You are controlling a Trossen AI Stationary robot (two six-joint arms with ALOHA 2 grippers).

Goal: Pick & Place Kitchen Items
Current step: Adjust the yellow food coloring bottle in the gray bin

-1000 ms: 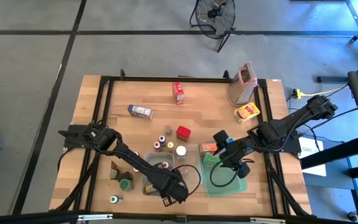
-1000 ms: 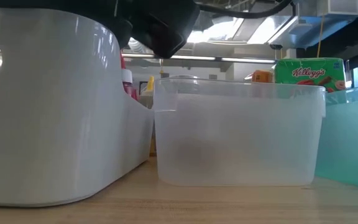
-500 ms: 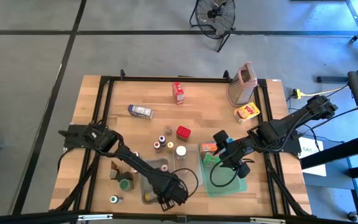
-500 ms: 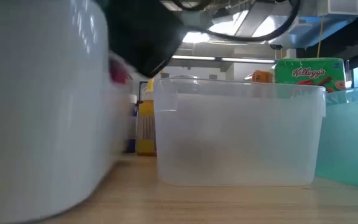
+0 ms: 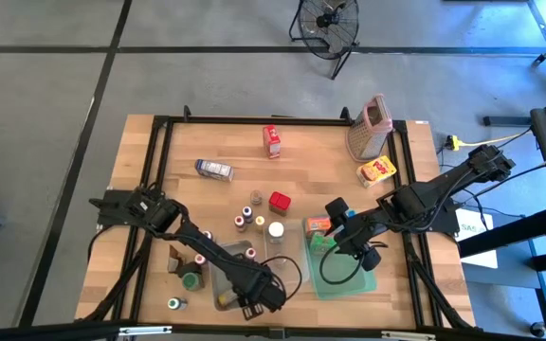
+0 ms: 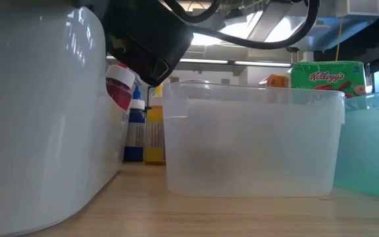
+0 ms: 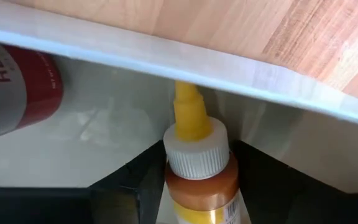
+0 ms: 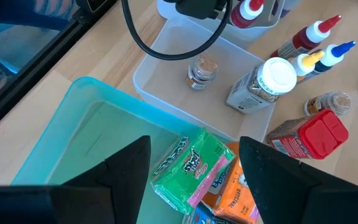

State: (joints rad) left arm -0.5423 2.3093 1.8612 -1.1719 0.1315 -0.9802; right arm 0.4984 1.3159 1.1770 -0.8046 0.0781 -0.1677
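Note:
My left gripper (image 5: 254,296) is down in the big white tub (image 5: 224,281) near the table's near edge, shut on a small amber bottle (image 7: 197,180) with a white cap and a yellow nozzle. A red-labelled bottle (image 7: 17,93) lies in the same tub. My right gripper (image 5: 349,248) hangs open over the green tray (image 8: 86,124) and holds nothing. A green carton (image 8: 188,168) and an orange carton (image 8: 229,193) lie in that tray. The small clear tub (image 8: 166,56) holds a little jar (image 8: 201,71). My left gripper holds the amber bottle by its shoulder (image 7: 197,186), just below the white cap, pinched between the two fingers (image 7: 135,190). The yellow nozzle (image 7: 188,109) points away from the fingers at the tub's wall (image 7: 278,112); whether it touches the wall I cannot tell.
A white-capped jar stands in the small clear tub; on the wood stand a red-capped jar (image 8: 306,134) and nozzle bottles (image 8: 319,37). Farther off are a red carton (image 5: 271,140), a blue-and-white carton (image 5: 214,170), a yellow carton (image 5: 376,171) and the metal grater (image 5: 370,126). Two jars (image 5: 190,278) stand left of the big tub.
My left gripper has moved a little toward the table's left and near edges, still shut on the bottle. The big tub has slid and tipped the same way; in the low view its wall has drawn left and uncovered a blue-capped bottle and a yellow item behind it.

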